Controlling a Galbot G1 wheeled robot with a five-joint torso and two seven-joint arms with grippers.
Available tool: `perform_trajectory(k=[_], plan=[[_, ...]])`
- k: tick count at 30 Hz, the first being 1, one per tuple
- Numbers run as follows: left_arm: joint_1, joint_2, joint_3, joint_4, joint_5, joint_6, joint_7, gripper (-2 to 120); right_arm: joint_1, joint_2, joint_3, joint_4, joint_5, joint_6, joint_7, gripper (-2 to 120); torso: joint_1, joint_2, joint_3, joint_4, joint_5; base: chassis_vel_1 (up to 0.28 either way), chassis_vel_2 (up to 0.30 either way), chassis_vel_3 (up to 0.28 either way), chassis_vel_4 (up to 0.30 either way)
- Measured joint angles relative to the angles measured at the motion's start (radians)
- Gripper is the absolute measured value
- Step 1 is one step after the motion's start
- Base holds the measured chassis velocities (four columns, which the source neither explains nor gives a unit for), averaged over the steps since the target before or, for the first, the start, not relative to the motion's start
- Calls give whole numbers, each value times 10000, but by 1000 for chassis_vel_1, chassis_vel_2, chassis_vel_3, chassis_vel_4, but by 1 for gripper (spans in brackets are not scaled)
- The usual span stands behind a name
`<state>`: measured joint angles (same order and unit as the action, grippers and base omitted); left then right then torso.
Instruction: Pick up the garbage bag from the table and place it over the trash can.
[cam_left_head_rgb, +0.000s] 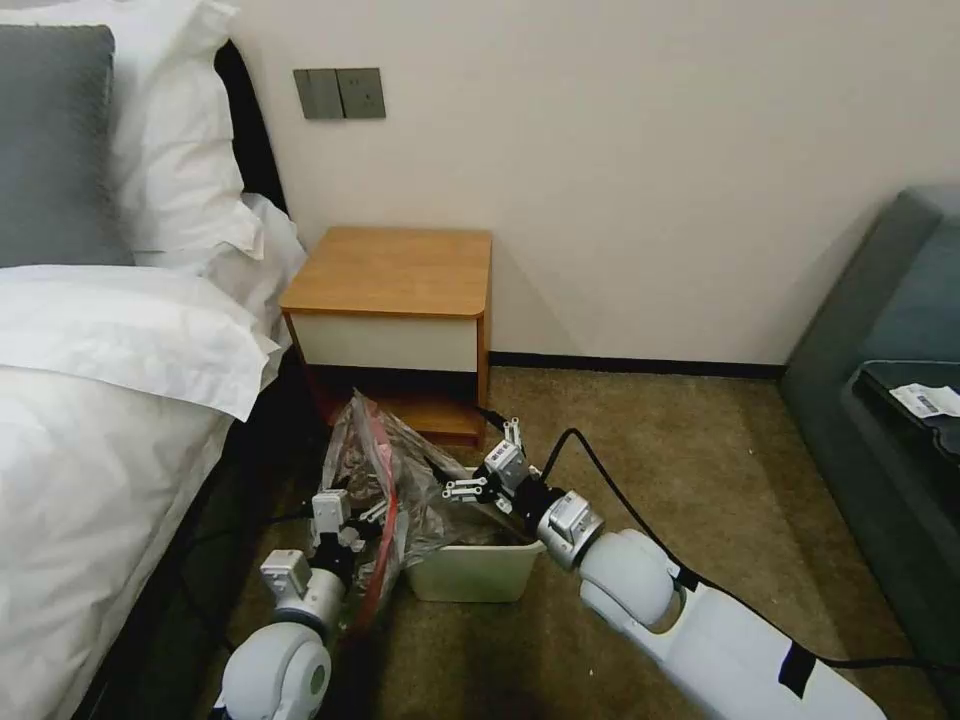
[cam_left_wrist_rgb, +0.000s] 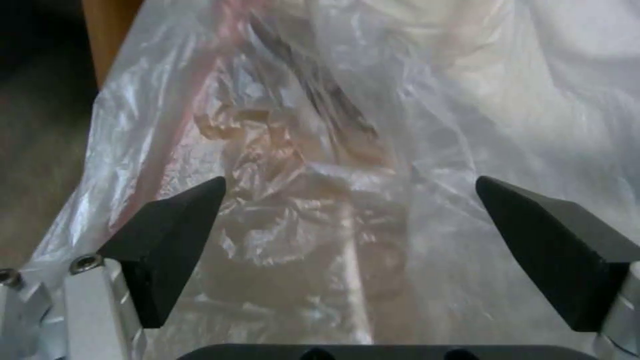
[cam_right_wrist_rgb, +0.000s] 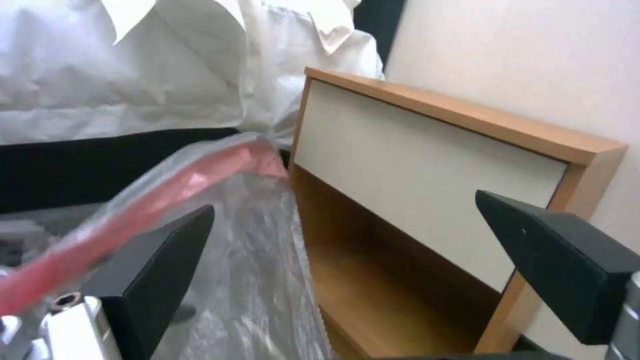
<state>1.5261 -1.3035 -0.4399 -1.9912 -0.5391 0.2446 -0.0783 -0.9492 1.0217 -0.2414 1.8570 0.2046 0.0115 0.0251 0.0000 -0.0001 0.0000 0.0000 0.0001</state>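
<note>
One garbage bag (cam_left_head_rgb: 385, 470) stands crumpled on the carpet, bunched up against the left end of the one trash can (cam_left_head_rgb: 476, 570) and partly draped into it, its red drawstring band (cam_left_head_rgb: 383, 530) running down the side facing the robot. Both sit on the floor just in front of the single table (cam_left_head_rgb: 395, 275), whose top is bare. Two grippers are at the bag. The left gripper (cam_left_head_rgb: 352, 512) is at the bag's left flank with its fingers spread wide; in the left wrist view the plastic lies between the two dark pads (cam_left_wrist_rgb: 177, 235), neither pressing it. The right gripper (cam_left_head_rgb: 487, 468) hovers over the can's far rim, jaws likewise wide apart, the red band lying against one pad (cam_right_wrist_rgb: 160, 270) in its wrist view.
</note>
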Motion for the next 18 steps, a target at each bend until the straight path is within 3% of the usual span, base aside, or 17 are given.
perform_trajectory(k=[9, 15, 18], plan=[[-84, -6, 0, -54, -391, 702, -134, 93, -159, -32, 162, 98, -80, 109, -84, 100, 0, 0, 0, 0, -1, 0, 0, 0, 0], [-96, -6, 6, 25, -110, 696, -113, 93, -278, -21, 247, 110, -164, 206, -132, 100, 0, 0, 0, -1, -1, 0, 0, 0, 0], [-70, -33, 4, 8, -239, 321, -315, 93, -317, -31, 304, 65, -194, 244, -144, 100, 0, 0, 0, -1, -1, 0, 0, 0, 0]])
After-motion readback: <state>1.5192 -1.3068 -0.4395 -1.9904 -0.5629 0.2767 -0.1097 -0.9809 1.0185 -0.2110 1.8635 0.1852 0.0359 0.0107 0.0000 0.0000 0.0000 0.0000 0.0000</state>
